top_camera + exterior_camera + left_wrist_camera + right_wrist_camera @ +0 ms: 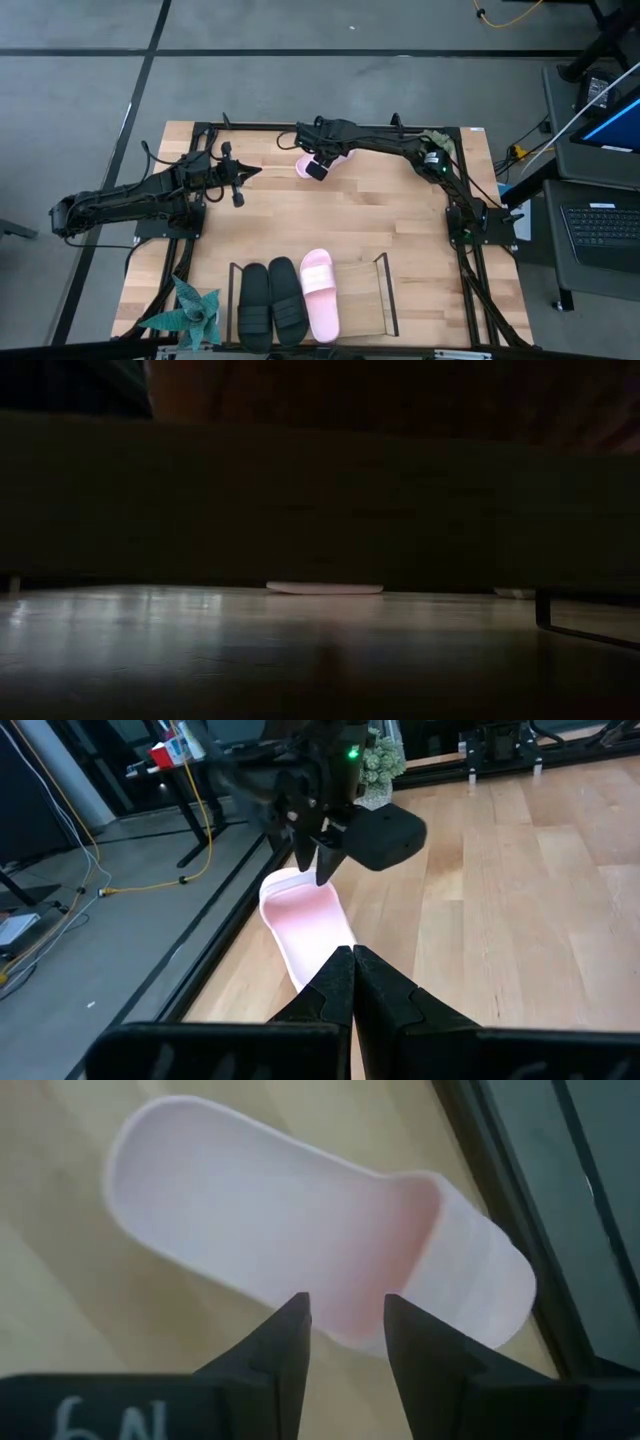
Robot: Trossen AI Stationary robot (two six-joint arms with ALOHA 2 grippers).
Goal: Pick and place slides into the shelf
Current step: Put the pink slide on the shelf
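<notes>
On the wooden table [400, 215], shelf [383, 295] at the near edge holding three slides, last pink slide [303, 165] by the far rail under the right gripper [318, 170], fingers parted, empty; pickup stage, calling for descent and closing; left gripper [238, 180] pinched, idle.

right gripper [318, 168] reaches along the far edge, fingers parted; left gripper [238, 186] waits, closed
</notes>
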